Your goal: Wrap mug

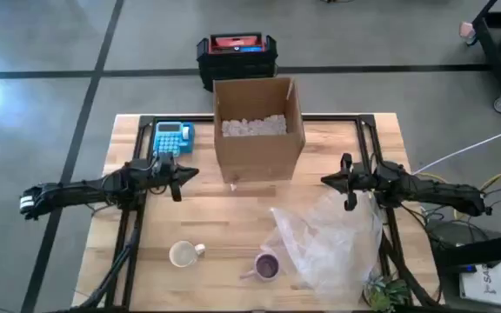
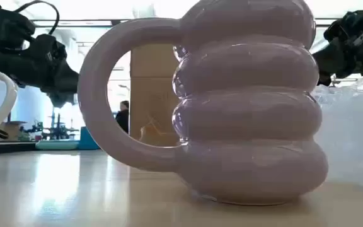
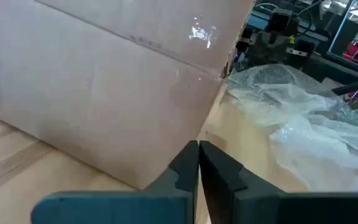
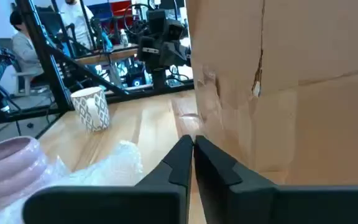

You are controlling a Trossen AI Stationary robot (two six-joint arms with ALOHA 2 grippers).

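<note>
Nearest the front edge of the wooden table [image 1: 233, 228] stands the purple mug [image 1: 266, 266], a ribbed, bulging cup with a large loop handle turned toward the left arm's side; from above its inside looks dark, and nothing in it can be made out. In the low view it fills the frame. Its far side touches or just overlaps the edge of a crumpled sheet of clear bubble wrap [image 1: 333, 239], which spreads over the right part of the table. Beside the purple mug, toward the left arm's side, stands a white patterned mug [image 1: 183, 254], upright, handle pointing at the purple one, its inside pale and apparently empty.

Farther back, both arms hang above the table at mid-depth, well apart from both mugs. The left gripper [image 1: 181, 178] has its fingers pressed together on nothing, pointing at the box's side. The right gripper [image 1: 337, 181] is likewise closed and empty, above the wrap's far edge, facing the box.

Between them, toward the rear, stands an open cardboard box [image 1: 257, 130], flaps up, holding a layer of white packing peanuts [image 1: 253, 125]. A blue calculator [image 1: 172, 136] lies just beside the box. Beyond the table, on the floor, sits a black crate [image 1: 237, 57] holding red and blue items.
</note>
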